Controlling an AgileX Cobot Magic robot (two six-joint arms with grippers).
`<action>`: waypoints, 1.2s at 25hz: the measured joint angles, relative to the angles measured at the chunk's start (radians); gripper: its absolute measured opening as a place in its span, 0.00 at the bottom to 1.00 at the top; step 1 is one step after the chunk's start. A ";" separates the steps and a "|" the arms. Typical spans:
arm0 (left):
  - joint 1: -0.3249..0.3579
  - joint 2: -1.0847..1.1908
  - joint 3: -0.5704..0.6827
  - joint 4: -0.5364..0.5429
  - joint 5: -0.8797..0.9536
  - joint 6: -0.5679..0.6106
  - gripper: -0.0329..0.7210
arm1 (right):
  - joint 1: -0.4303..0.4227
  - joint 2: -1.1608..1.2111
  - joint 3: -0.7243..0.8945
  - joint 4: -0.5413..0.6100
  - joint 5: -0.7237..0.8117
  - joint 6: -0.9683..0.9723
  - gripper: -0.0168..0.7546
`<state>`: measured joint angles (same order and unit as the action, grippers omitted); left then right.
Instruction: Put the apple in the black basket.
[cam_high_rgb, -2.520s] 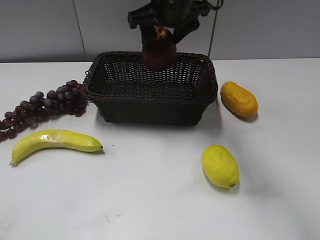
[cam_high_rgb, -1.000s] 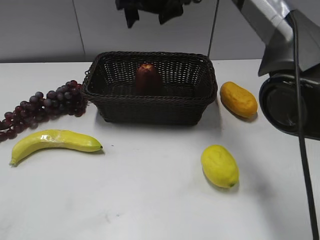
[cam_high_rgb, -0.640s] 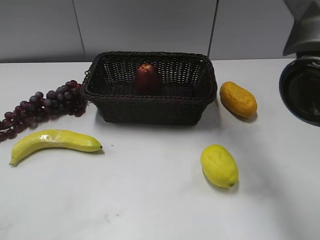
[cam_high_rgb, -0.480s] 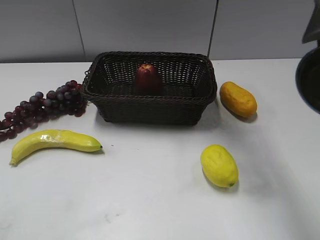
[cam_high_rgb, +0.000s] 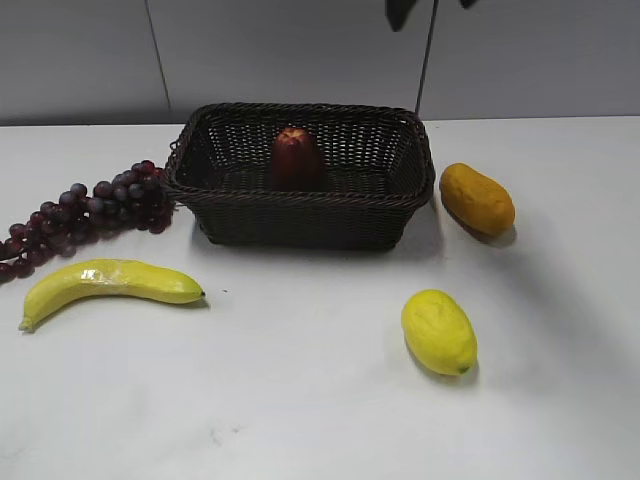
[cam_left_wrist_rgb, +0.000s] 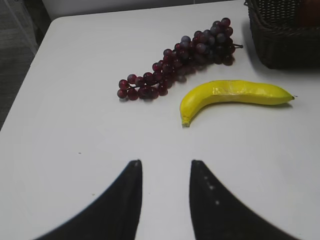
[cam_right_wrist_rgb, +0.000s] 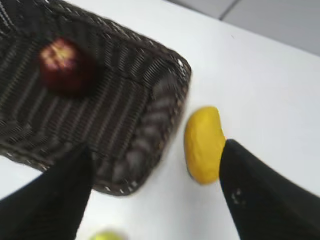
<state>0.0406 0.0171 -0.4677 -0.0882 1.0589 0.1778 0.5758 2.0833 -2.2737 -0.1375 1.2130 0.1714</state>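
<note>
The dark red apple (cam_high_rgb: 296, 156) stands upright inside the black wicker basket (cam_high_rgb: 300, 205) at the back middle of the table. It also shows in the right wrist view (cam_right_wrist_rgb: 62, 64), free on the basket floor (cam_right_wrist_rgb: 115, 115). My right gripper (cam_right_wrist_rgb: 157, 150) is open and empty, high above the basket's right end; only a dark tip of it shows at the top of the exterior view (cam_high_rgb: 400, 12). My left gripper (cam_left_wrist_rgb: 163, 164) is open and empty, above bare table at the left, well away from the basket corner (cam_left_wrist_rgb: 280, 30).
A purple grape bunch (cam_high_rgb: 85, 210) and a banana (cam_high_rgb: 105, 283) lie left of the basket. An orange-yellow mango (cam_high_rgb: 477, 198) lies to its right, a yellow lemon (cam_high_rgb: 438, 331) in front right. The grapes (cam_left_wrist_rgb: 180, 55) and banana (cam_left_wrist_rgb: 235, 94) also show in the left wrist view.
The right gripper let go of the apple, which now stands in the basket. The right arm rose and swung away to the right, out of most of the exterior view.
</note>
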 joint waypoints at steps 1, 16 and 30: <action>0.000 0.000 0.000 0.000 0.000 0.000 0.36 | -0.013 -0.038 0.084 -0.019 0.000 0.000 0.79; 0.000 0.000 0.000 0.001 0.000 0.000 0.36 | -0.405 -0.687 1.100 0.113 -0.221 -0.095 0.79; 0.000 0.000 0.000 0.001 0.000 0.000 0.36 | -0.406 -1.197 1.652 0.125 -0.268 -0.103 0.79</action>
<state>0.0406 0.0171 -0.4677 -0.0874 1.0589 0.1778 0.1696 0.8858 -0.6217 -0.0127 0.9448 0.0683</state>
